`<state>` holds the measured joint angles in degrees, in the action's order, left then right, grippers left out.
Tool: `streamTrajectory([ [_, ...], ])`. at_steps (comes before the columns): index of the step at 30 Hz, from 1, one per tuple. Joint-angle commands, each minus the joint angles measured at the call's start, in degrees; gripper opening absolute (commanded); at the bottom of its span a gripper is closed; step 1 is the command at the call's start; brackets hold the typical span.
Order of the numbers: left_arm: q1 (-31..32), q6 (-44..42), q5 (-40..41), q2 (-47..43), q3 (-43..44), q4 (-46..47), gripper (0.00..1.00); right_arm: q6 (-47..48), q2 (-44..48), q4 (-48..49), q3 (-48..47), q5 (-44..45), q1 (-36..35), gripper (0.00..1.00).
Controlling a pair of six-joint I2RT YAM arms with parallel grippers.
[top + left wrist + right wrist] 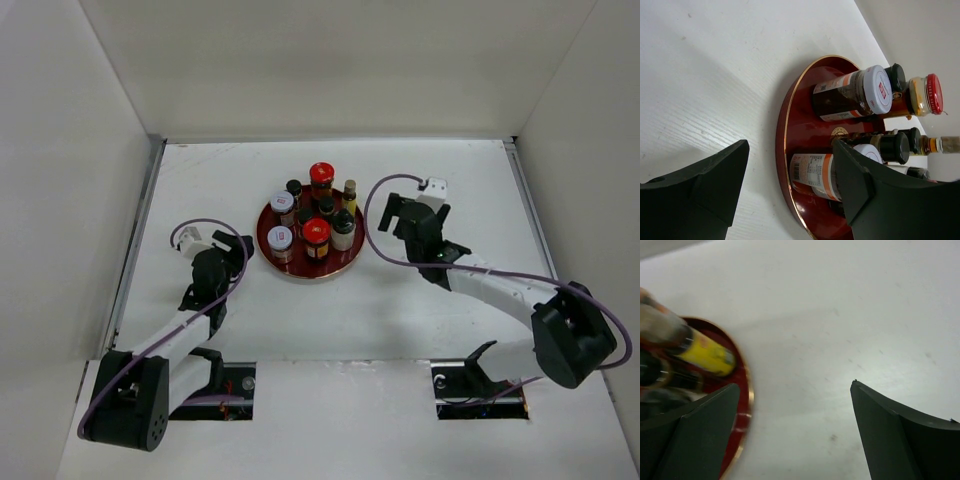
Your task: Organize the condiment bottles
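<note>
The condiment bottles stand together on a round red tray (300, 270) at the table's middle back. Among them are a red-lidded jar (321, 175) at the far side, another red-lidded jar (316, 233) near the front, and two white-lidded jars (282, 203) on the left. My left gripper (235, 247) is open just left of the tray. In its wrist view the left gripper (791, 145) frames the tray's rim (785, 125) and a labelled jar (812, 172). My right gripper (393, 215) is open to the tray's right. The right wrist view shows the right gripper (795, 385) over bare table, with a yellow bottle (707, 354) at left.
White walls (80, 150) close in the table on the left, back and right. Purple cables (375, 215) loop from both wrists. Two dark openings (478, 385) sit by the arm bases at the near edge.
</note>
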<state>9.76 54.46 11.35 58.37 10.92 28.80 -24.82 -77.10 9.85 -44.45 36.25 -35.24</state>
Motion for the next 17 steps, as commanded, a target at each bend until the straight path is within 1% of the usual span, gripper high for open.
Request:
streamTrajectory([
  [1, 0.0, 0.2, 0.2, -1.2, 1.5, 2.0, 0.66, -5.3, 1.0, -2.5, 2.1, 0.9, 2.1, 1.00],
  [5, -0.8, -0.1, 0.4, -2.8, 0.9, 1.8, 0.66, -6.6, -0.3, -2.1, 2.6, 0.4, 3.6, 1.00],
  [12, -1.1, -0.5, 0.9, -4.5, 0.5, 1.9, 0.66, -4.5, -5.3, -0.2, 0.1, 1.9, 1.7, 1.00],
  [15, -0.6, -0.9, 1.0, -4.1, 0.6, 2.2, 0.65, -4.7, -5.2, 0.5, 0.1, 2.3, 0.6, 1.00],
  [17, -0.4, -1.2, 0.8, -3.8, 0.7, 2.2, 0.66, -4.4, -4.6, 1.9, 0.7, 2.3, 0.4, 1.00],
])
